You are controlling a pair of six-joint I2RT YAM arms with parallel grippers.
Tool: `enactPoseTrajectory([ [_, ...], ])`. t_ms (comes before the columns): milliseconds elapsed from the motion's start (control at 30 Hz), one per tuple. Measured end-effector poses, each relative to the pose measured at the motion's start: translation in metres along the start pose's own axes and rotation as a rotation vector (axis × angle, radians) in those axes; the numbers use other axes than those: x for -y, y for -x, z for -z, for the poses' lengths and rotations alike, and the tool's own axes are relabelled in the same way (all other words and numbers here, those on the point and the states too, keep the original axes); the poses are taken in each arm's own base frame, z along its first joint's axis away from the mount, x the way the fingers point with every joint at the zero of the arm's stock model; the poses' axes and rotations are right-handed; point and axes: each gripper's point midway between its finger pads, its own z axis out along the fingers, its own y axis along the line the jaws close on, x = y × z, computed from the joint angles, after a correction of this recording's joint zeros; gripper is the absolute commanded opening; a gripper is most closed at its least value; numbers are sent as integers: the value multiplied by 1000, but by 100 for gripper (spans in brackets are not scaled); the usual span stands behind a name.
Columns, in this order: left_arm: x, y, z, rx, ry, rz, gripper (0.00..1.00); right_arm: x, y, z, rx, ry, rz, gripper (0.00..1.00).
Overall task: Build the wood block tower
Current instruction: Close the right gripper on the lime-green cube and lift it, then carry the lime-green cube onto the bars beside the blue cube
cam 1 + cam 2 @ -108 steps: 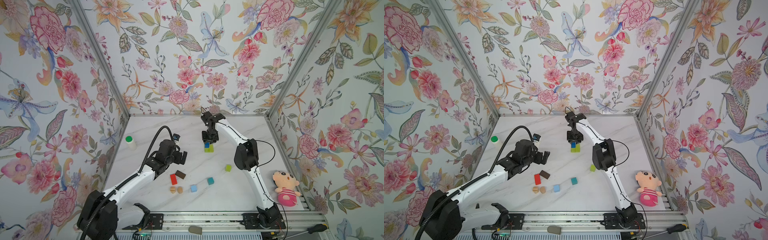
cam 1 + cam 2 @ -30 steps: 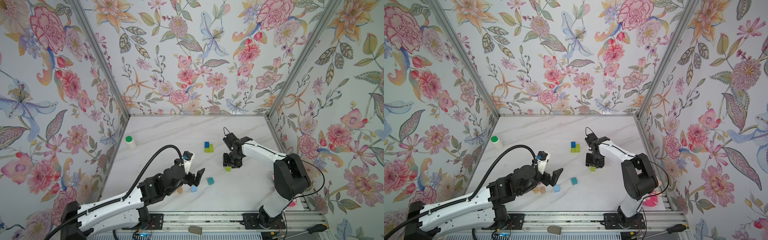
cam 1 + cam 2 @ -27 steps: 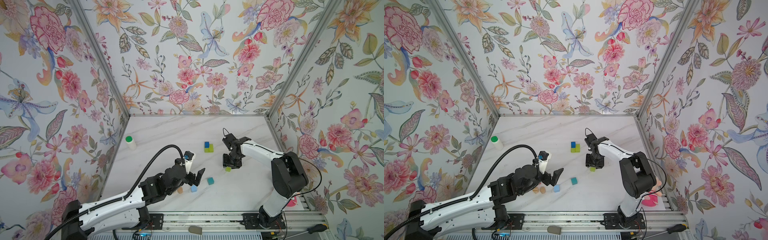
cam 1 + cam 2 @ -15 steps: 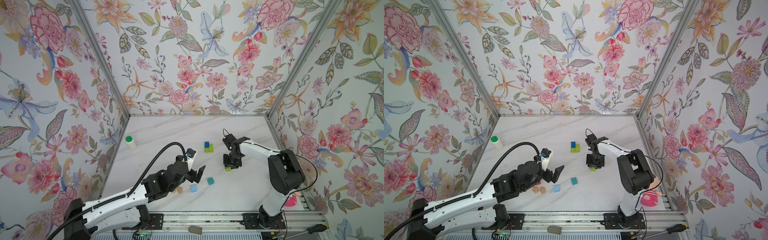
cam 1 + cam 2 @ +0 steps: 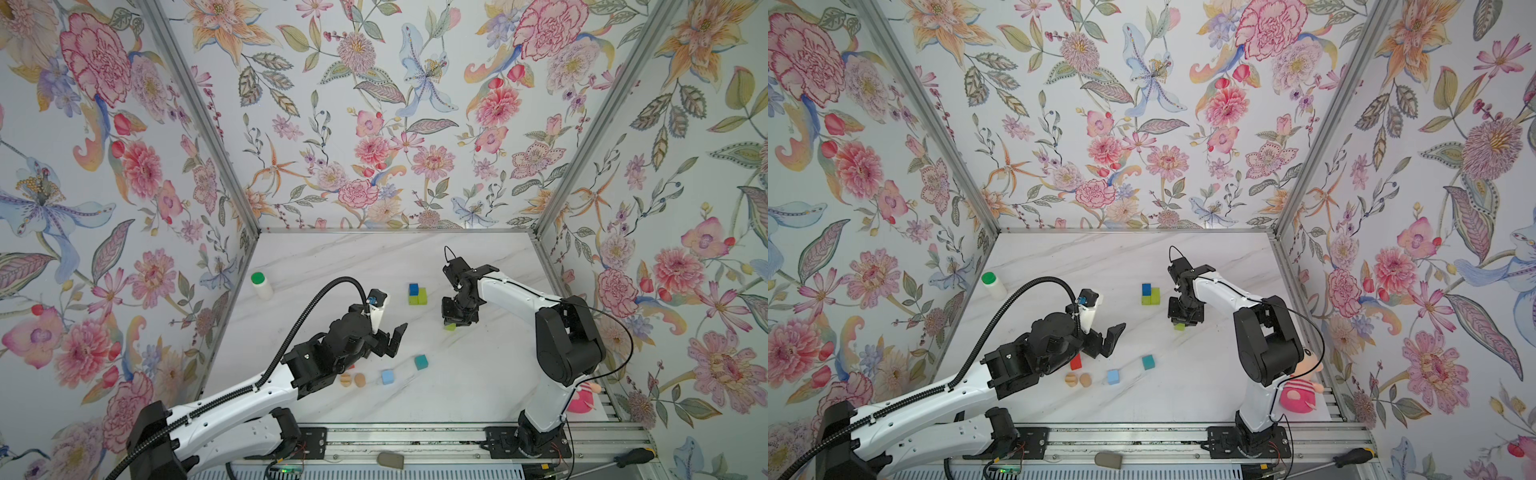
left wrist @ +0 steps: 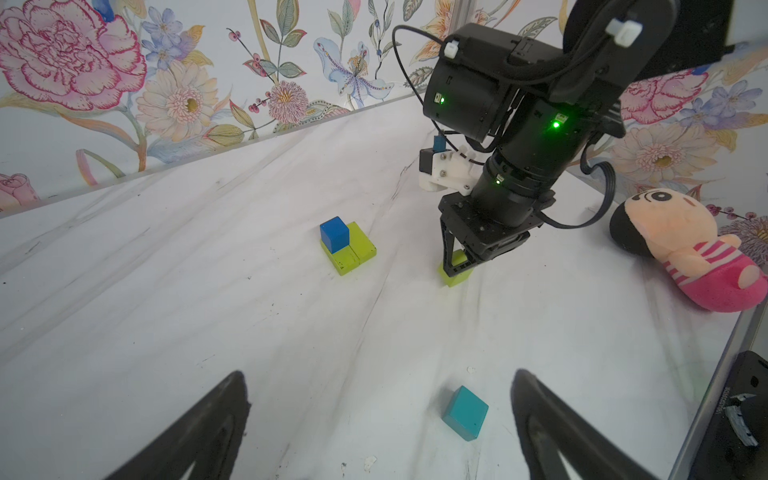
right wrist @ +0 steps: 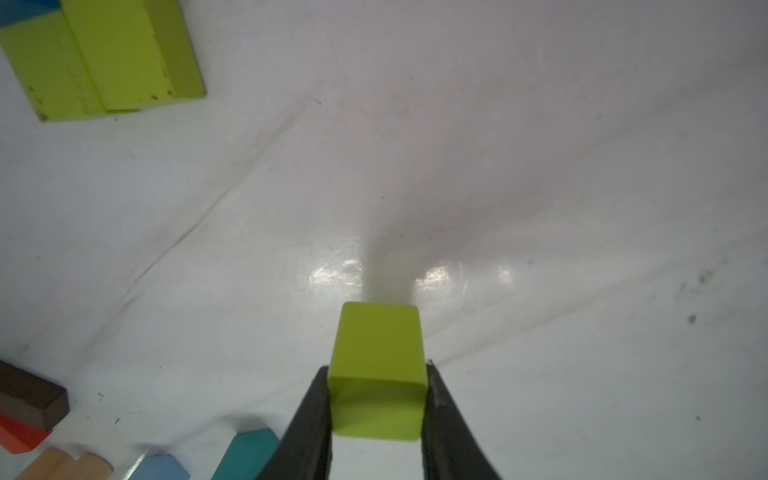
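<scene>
Right gripper [image 7: 378, 411], and its two black fingers are closing tight on the lime-green cube [image 7: 378, 357], one finger pressing each opposite side face. The cube is sitting square between the tips, top face level, no long side to speak of, its far half poking out past the fingertips. In the left wrist view the gripper is pointing straight down with the cube [image 6: 455, 274] at the marble table [image 5: 478, 382]; whether it is resting or just lifted, I cannot tell.

Over to the left gripper [image 6: 379, 374]: fingers spreading wide, gripping nothing, hovering above the table. The teal cube [image 6: 465, 411] is lying below, between the two fingers and untouched.

Just beside the right gripper in both top views, the blue cube [image 5: 413, 289] is standing on one of two lime-green blocks [image 5: 419, 297], which are lying flat and touching side by side. Nearer the front, the light-blue cube [image 5: 387, 377] and the tan rounded pieces [image 5: 353, 379] are lying loose.
</scene>
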Motion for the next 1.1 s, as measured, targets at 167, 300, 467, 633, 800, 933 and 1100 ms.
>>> enactPoseTrajectory([
  [167,-6,2,-5,5,4,-2,99,-13,20,5,24,19,20,29],
  [300,-11,3,-10,5,10,-6,99,-29,42,10,43,45,38,29],
  [467,-20,0,-19,-11,24,-17,99,-46,68,11,65,70,61,29],
  [633,-30,-1,-28,-27,38,-24,99,-61,89,7,71,88,94,29],
  [800,-40,6,-33,-19,49,-16,99,-69,104,1,66,99,117,29],
  [933,-44,10,-36,-12,49,-13,99,-73,113,-2,61,108,127,30],
  [1100,-50,9,-37,-16,58,-8,99,-75,119,-2,59,113,135,30],
])
